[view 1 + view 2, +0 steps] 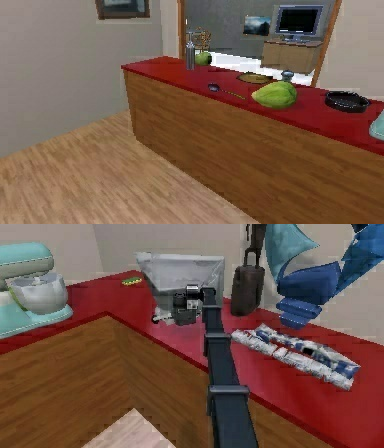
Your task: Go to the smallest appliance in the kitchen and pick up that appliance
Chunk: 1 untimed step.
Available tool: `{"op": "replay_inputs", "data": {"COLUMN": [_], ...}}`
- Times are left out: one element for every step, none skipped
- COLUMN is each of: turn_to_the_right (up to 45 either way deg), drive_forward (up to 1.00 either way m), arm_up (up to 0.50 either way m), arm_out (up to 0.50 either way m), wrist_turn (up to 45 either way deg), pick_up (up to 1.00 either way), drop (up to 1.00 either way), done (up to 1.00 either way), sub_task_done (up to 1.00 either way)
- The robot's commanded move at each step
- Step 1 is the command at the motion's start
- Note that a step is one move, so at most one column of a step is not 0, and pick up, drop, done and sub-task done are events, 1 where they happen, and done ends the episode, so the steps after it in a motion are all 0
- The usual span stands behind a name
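Where the arm (222, 364) ends over the red counter (100, 296), the jaws sit before a silver box (180, 269); whether they hold anything cannot be told.

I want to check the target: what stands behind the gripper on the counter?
A silver-grey box-shaped thing stands on the red counter behind the gripper. The gripper covers its lower front, so contact cannot be judged.

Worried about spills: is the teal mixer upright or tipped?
Upright: the mixer stands on its base on the red counter, bowl beneath its head.
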Motion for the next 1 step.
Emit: {"op": "replay_inputs", "data": {"turn_to_the_right": [0.0], "drive_forward": [0.00], "arm_up": [0.00], "arm_out": [0.00], "wrist_turn": [0.0], "pick_up": [1.00], "drop": [0.00], "done": [0.00], "sub_task_done": [0.00]}}
